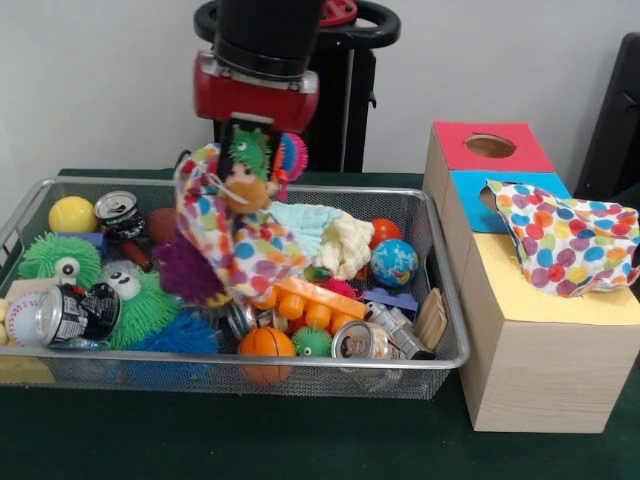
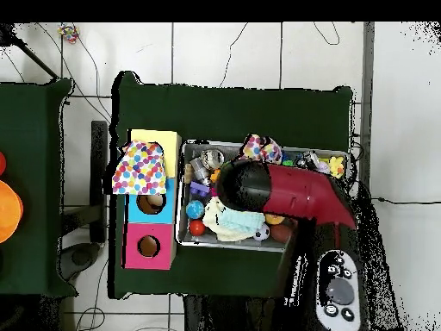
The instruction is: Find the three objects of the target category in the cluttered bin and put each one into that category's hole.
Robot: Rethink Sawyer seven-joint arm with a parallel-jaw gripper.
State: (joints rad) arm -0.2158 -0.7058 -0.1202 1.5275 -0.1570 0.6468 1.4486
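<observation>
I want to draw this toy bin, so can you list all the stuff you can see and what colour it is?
Wire bin: 1, silver, on the green table.
Dotted cloth: 1, many colours, lifted above the bin under the hand.
Second dotted cloth: 1, many colours, on the box, over the yellow and blue parts.
Wooden box: 1, red, blue and yellow tops, beside the bin.
Drink cans: 3 seen, silver and black, in the bin.
Balls: yellow, baseball, basketball, globe.
Spiky toys with eyes: 2, green.
Orange brick: 1, bin middle.
Pale cloths: white and mint, bin back.
Arm: 1, red and black.
Hand: partly hidden by the cloth.
</observation>
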